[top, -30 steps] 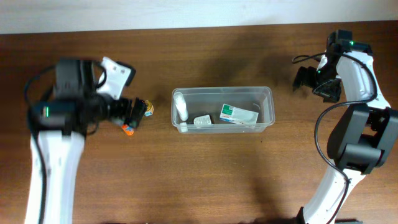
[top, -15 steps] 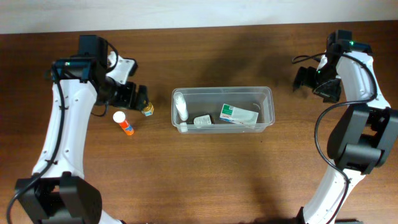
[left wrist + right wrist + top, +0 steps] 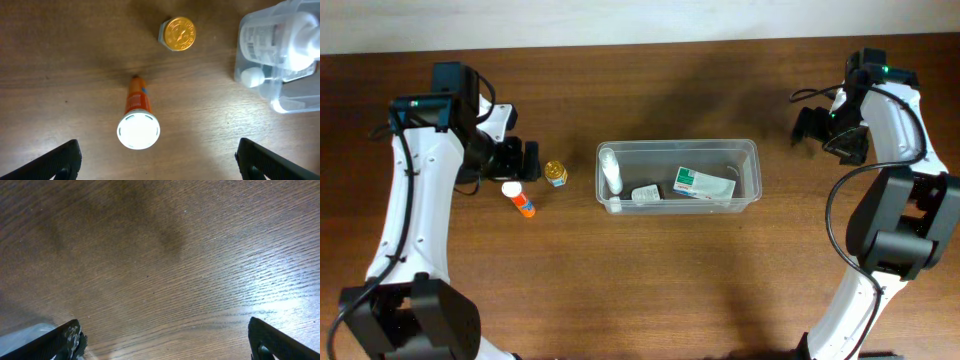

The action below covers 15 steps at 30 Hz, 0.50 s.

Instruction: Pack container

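Overhead: I see the container (image 3: 750, 176) mid-desk (image 3: 670, 285), holding a white bottle (image 3: 610, 172) and a box (image 3: 702, 184); left end effector (image 3: 525, 160) wide near the orange tube (image 3: 521, 200) and gold-capped jar (image 3: 556, 173); right end effector (image 3: 810, 128) wide, well apart | Left wrist: tube standing ahead of the spread fingers, empty-handed | Right wrist: wide over wood desk.

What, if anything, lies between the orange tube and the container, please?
Nothing visible does: bare table separates the tube from the container. The gold-capped jar stands close beside that path, not on it.
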Available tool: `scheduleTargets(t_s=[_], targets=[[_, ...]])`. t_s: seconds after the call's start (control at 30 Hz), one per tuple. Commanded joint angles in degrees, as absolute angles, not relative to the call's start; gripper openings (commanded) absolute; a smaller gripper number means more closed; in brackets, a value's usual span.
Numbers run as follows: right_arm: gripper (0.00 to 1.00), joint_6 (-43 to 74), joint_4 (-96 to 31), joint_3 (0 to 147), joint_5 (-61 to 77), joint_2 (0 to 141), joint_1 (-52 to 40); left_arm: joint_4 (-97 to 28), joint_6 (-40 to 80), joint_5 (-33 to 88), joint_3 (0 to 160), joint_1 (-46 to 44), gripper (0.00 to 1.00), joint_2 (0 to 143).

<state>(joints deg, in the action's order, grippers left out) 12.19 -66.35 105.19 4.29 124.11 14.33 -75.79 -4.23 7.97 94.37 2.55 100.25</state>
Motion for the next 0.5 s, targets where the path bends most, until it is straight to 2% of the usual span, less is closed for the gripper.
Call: scheduleTargets(t_s=[0.0, 0.07, 0.47], targets=[[0.98, 12.3, -66.4, 105.1, 3.8, 123.4, 14.7, -75.8, 2.4, 3.0, 91.4, 2.6, 0.99, 100.4], [0.98, 12.3, -66.4, 105.1, 3.8, 123.4, 14.7, -75.2, 5.2, 0.6, 89.8, 2.6, 0.99, 100.4], [0.98, 12.3, -66.4, 105.1, 3.8, 123.4, 14.7, -68.1, 5.2, 2.4, 83.9, 2.6, 0.99, 100.4]])
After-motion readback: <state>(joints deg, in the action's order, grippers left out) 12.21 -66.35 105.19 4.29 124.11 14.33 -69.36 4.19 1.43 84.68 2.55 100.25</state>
